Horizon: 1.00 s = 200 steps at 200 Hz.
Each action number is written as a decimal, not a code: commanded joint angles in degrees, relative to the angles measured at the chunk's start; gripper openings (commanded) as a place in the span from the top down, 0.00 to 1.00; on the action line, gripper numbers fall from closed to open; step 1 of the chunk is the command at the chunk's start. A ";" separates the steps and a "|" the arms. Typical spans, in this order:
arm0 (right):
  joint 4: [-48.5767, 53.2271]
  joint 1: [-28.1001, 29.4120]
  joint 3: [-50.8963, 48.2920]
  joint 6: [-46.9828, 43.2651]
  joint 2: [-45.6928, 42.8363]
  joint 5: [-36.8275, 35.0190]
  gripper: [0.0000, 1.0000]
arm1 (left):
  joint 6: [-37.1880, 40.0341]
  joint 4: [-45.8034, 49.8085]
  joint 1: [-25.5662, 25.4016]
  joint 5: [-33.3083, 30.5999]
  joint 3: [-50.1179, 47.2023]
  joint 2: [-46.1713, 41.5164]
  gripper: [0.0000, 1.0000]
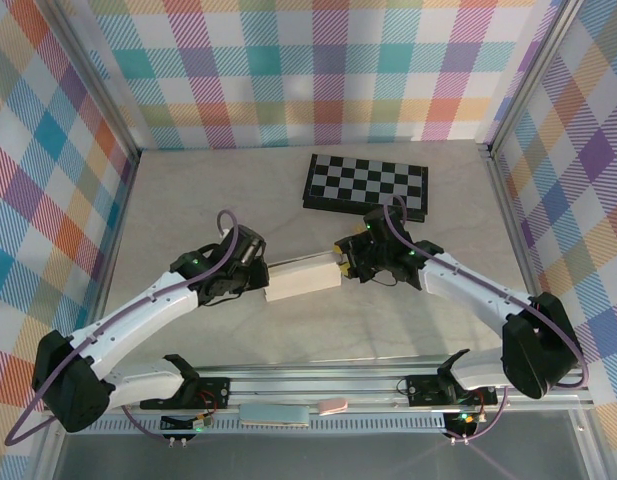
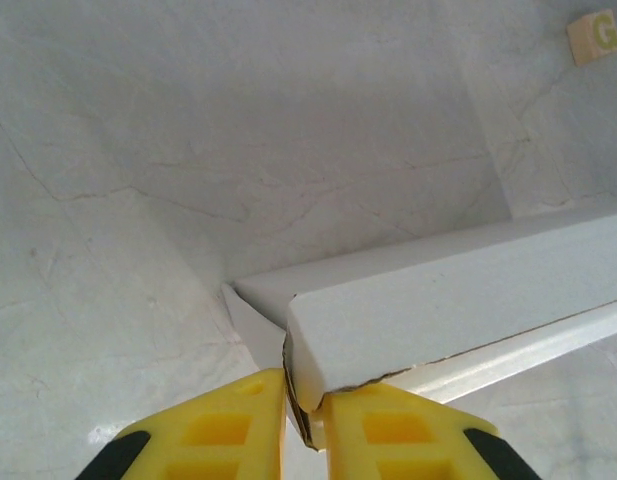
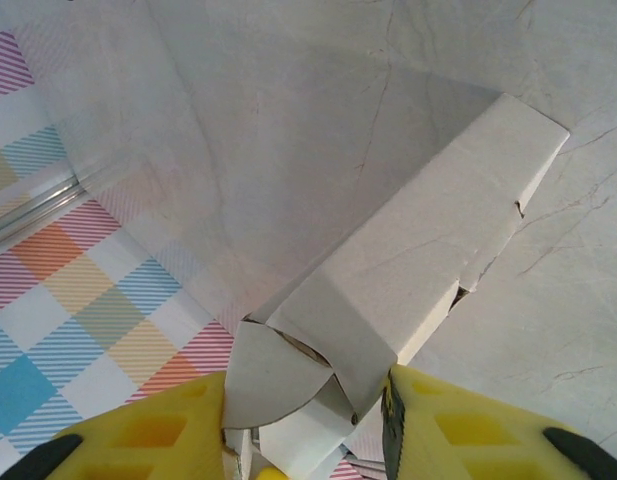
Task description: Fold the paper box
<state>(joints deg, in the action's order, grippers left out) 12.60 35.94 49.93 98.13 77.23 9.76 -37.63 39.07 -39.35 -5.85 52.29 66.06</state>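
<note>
The table [image 1: 288, 200] is pale and marbled like stone, with fine dark veins. Walls [image 1: 318, 70] of bright checked cloth in many colours close it on three sides, with metal posts [image 1: 108, 90] in the corners. A folded chessboard [image 1: 366, 186] lies toward the far side.

The paper box [image 1: 303, 279] is held up over the middle of the table, between the two arms. Its long axis runs left to right and is a little skewed, with the right end farther from the arm bases.

The left gripper [image 2: 305, 385] has its yellow fingers nearly together, pinching a thin edge at the box's left end. The right gripper [image 3: 306, 378] is clamped across the right end, where rounded flaps are tucked in.
</note>
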 commanded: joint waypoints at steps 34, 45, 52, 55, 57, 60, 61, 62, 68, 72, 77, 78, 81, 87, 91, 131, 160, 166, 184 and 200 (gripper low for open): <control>5.56 -0.25 2.69 -2.89 1.72 0.70 0.49 | -1.20 2.54 -0.81 3.85 -0.66 2.33 0.88; 8.29 -0.31 4.38 -5.70 1.22 0.31 0.44 | -0.72 2.98 -0.81 3.13 -0.75 2.48 0.90; 10.52 -0.47 5.78 -8.25 0.85 0.03 0.41 | -0.40 3.20 -0.79 2.71 -0.85 2.58 0.91; 11.55 -0.54 6.39 -9.54 0.68 -0.24 0.40 | -0.28 3.21 -0.81 2.62 -0.94 2.51 0.91; 12.22 -0.64 6.75 -10.19 0.54 -0.37 0.39 | -0.15 3.21 -0.81 2.49 -0.89 2.54 0.91; 13.29 -0.77 7.35 -11.78 0.35 -0.58 0.38 | -0.12 3.27 -0.81 2.30 -1.01 2.55 0.91; 13.66 -0.82 7.45 -12.24 0.28 -0.73 0.38 | -0.10 3.28 -0.81 2.27 -0.99 2.52 0.91; 13.98 -0.85 7.67 -12.78 0.24 -0.85 0.38 | -0.09 3.33 -0.81 2.26 -0.98 2.55 0.91; 15.80 -1.23 8.81 -16.00 -0.24 -1.45 0.36 | 0.09 3.38 -0.81 2.09 -1.11 2.51 0.92; 16.55 -1.44 9.28 -18.41 -0.59 -1.71 0.35 | 0.18 3.38 -0.80 2.07 -1.08 2.56 0.92; 17.47 -1.97 9.82 -21.28 -1.16 -2.28 0.35 | 0.31 3.31 -0.77 2.06 -1.15 2.66 0.93; 17.64 -2.04 9.92 -21.91 -1.31 -2.42 0.35 | 0.34 3.30 -0.79 2.06 -1.19 2.66 0.93; 18.30 -2.33 10.26 -23.57 -1.74 -2.68 0.35 | 0.40 3.30 -0.81 2.02 -1.21 2.67 0.93; 19.29 -3.00 10.65 -26.73 -2.76 -3.13 0.34 | 0.36 3.30 -0.81 2.02 -1.22 2.80 0.93; 19.50 -3.66 10.66 -28.53 -3.49 -3.17 0.34 | 0.41 3.29 -0.81 2.14 -1.15 2.97 0.94; 18.90 -9.48 11.32 -39.93 -3.40 3.22 0.47 | 0.47 3.21 -0.81 2.21 -1.12 3.24 0.95; 18.67 -9.69 14.71 -39.47 2.42 8.80 0.54 | 0.71 3.30 -0.81 2.15 -0.70 3.59 0.96; 18.63 -9.70 14.84 -39.09 3.10 9.02 0.55 | 0.67 3.23 -0.81 2.13 -0.63 3.70 0.96; 18.53 -9.64 14.73 -37.75 4.12 9.46 0.56 | 0.52 2.98 -0.81 1.96 -0.65 3.77 0.96; 18.42 -9.34 14.96 -36.93 4.94 10.38 0.56 | 0.44 2.94 -0.81 1.89 -0.51 3.82 0.96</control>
<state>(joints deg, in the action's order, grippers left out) 30.00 25.96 63.35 61.63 81.56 16.84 -37.89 37.30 -39.35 -5.17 52.73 67.88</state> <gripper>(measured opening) 0.439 0.048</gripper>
